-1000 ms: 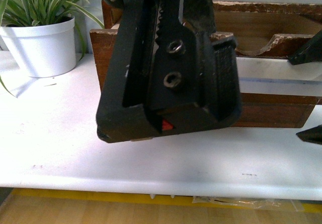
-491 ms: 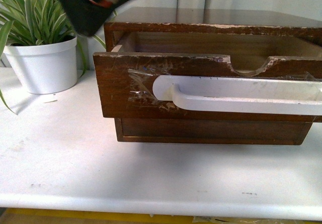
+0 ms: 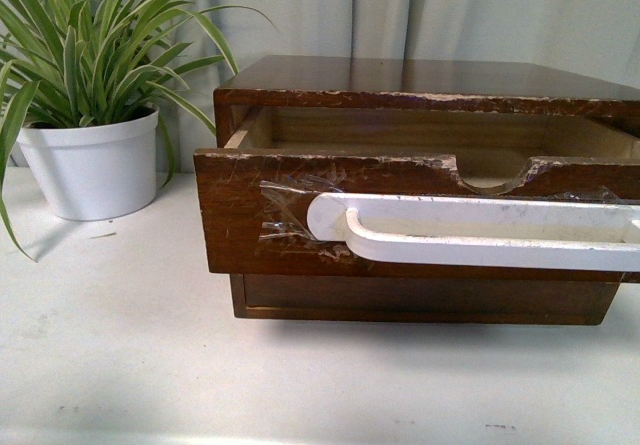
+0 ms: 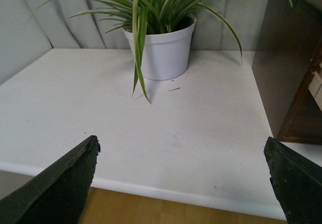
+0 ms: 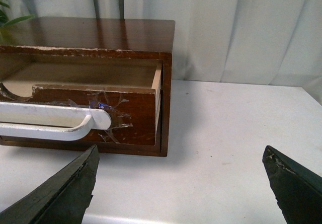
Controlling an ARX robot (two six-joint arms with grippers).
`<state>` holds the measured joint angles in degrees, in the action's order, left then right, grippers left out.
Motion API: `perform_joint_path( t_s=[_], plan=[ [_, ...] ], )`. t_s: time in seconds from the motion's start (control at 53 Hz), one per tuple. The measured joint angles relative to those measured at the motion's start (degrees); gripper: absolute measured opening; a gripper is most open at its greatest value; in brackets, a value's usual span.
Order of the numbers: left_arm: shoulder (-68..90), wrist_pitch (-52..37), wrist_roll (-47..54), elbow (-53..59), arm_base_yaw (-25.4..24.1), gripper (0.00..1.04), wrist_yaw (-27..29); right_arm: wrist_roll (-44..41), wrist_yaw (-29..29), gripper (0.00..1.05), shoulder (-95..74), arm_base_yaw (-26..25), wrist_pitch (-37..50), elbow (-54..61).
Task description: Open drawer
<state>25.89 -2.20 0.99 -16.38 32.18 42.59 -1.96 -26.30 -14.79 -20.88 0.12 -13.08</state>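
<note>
Drawer [image 3: 235, 215]: dark brown wood, chipped top edge, half-round notch, long white handle [image 3: 480, 233] under crinkled clear tape. Pulled partway out of glossy cabinet [image 3: 420, 75] on white table [image 3: 120, 335]. Left gripper [image 4: 181, 146], right gripper [image 5: 179, 156]: jaws spread wide, empty, touching nothing.

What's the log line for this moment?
drawer: partly open | white handle: ungripped | left gripper: open, empty | right gripper: open, empty | potted plant: beside drawer

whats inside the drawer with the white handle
The drawer is partly out. The inside that shows is bare pale wood, nothing seen in it. Its front hides the floor nearby; the cabinet covers the rear.
</note>
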Motion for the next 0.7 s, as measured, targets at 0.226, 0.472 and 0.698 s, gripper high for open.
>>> perform_joint_path(
  t_s=[0.226,0.472,0.698],
  plan=[
    [-2.4,-3.2,-3.5,1.5,-2.1,0.91,-7.0,1.0,4.9,0.87,2.3,1.2,-0.7,0.7],
    [-10.2,-4.7,-1.9,7.6,-13.5,0.50,-24.7,1.2,15.0,0.46,7.5,9.1,-0.8,5.0],
    [-20.0,1.9,-1.5,10.4,-20.1,0.05,-31.0,1.3,25.6,0.02,10.3,20.1,-0.9,8.0]
  ],
)
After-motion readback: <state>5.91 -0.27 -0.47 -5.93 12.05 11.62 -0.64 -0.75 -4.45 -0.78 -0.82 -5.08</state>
